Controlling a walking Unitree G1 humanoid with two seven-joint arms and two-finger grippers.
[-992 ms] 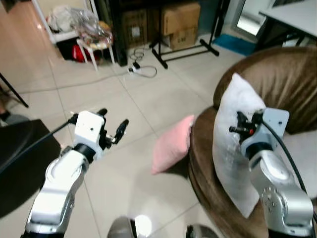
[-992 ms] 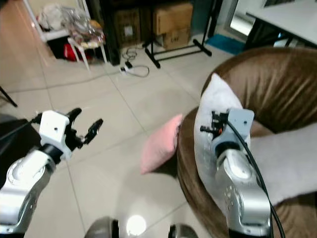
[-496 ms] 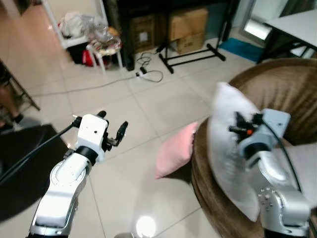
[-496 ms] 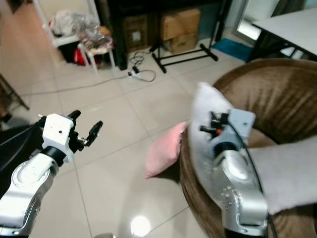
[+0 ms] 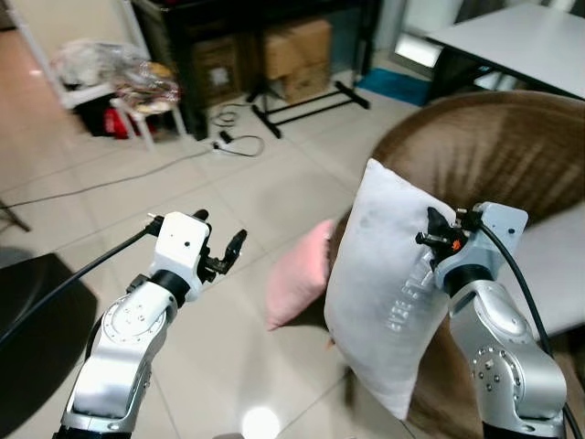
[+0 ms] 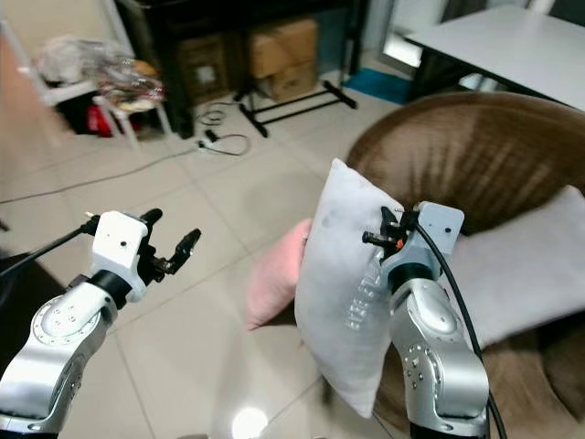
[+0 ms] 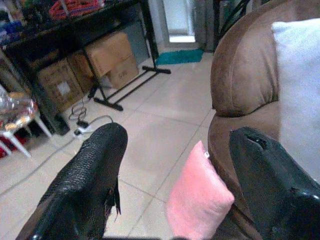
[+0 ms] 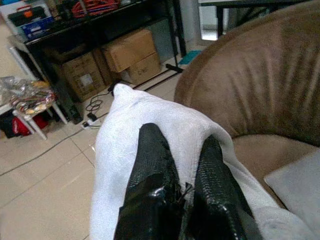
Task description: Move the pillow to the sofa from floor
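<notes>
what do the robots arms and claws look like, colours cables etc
Both arms are silver metal with rounded joints and black wrist bands. The left claw has a white boxy housing, the right claw a pale grey plate with a small red part. Fingers are long, black, textured. A black cable runs along each arm.

Lighting: indoor, even, fairly bright. Daylight enters at a doorway in the far corner. Glare: a round lamp reflection on the glossy floor tiles. Shadow: soft, under the pink pillow and along the sofa base. Shelving at the back is dark. Sharpness: head views slightly soft, edges bowed. Wrist views: black fingers close up and blurred.
</notes>
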